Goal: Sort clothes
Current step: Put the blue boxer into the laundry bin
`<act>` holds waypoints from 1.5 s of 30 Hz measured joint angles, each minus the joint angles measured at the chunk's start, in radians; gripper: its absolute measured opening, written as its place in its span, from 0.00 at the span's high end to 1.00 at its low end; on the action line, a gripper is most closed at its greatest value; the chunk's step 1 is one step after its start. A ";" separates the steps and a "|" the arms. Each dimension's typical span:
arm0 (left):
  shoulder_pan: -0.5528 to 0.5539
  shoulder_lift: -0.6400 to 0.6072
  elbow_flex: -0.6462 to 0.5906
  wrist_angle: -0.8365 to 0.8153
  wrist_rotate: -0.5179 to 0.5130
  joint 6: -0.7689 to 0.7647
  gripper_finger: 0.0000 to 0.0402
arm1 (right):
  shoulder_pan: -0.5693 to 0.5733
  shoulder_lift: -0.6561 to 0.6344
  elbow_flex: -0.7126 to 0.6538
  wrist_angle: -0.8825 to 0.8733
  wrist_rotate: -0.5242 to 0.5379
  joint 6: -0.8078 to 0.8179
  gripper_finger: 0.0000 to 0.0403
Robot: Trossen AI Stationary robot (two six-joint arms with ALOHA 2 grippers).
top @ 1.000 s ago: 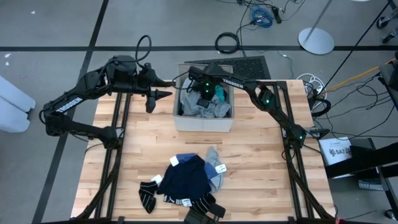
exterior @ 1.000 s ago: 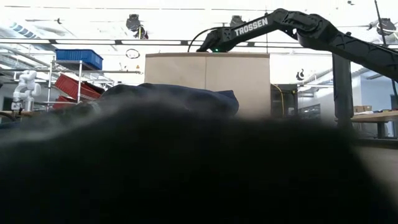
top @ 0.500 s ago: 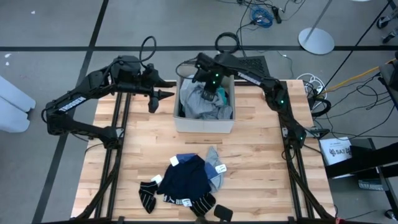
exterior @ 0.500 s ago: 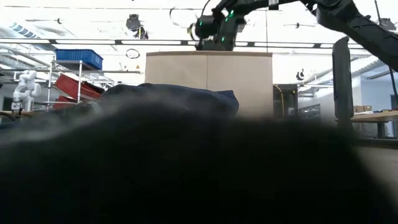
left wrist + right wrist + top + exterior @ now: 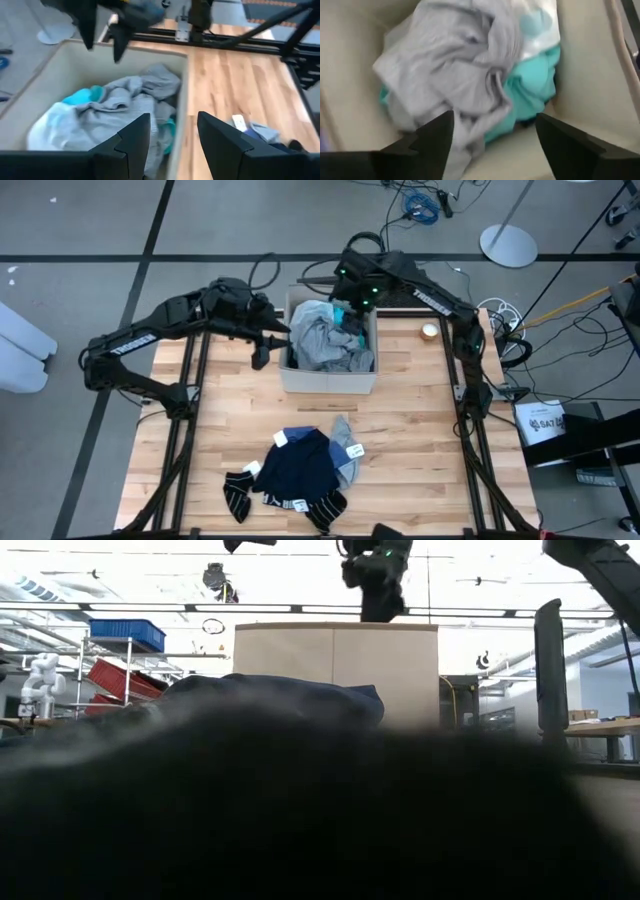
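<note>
Right hand [image 5: 352,305] hangs over the far end of the beige square fabric box [image 5: 328,379], fingers spread and empty, apparently lined up above the crumpled grey top [image 5: 455,65] and bright turquoise shirt [image 5: 530,100] inside. Left hand [image 5: 264,356] waits beside the box's left wall, fingers apart too. One box, two arms. On the wooden tabletop [image 5: 420,430] near the front edge lies one navy dotted piece [image 5: 298,465], with two small black white-striped socks [image 5: 238,492] beside it.

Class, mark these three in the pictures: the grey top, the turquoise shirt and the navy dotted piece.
grey top [image 5: 455,75]: right wrist view, its crumpled middle.
turquoise shirt [image 5: 530,105]: right wrist view, the bright fold beside the grey.
navy dotted piece [image 5: 298,468]: high view, its dark centre on the table.
</note>
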 joint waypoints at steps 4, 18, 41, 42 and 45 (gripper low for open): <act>-0.091 0.001 0.000 0.000 -0.054 -0.001 0.57 | 0.015 -0.051 0.000 -0.045 -0.001 0.028 0.28; -0.433 -0.027 0.000 -0.085 -0.388 -0.068 0.57 | 0.204 -0.325 -0.008 -0.045 -0.002 0.068 0.28; -0.851 -0.093 -0.438 0.711 -0.769 -0.067 0.57 | 0.749 -0.909 -1.191 0.893 0.167 0.337 0.28; -0.856 -0.093 -0.448 0.730 -0.768 -0.060 0.57 | 0.756 -0.910 -1.233 0.941 0.166 0.329 0.28; -0.864 -0.093 -0.451 0.743 -0.763 -0.051 0.57 | 0.756 -0.893 -1.274 0.973 0.160 0.273 0.28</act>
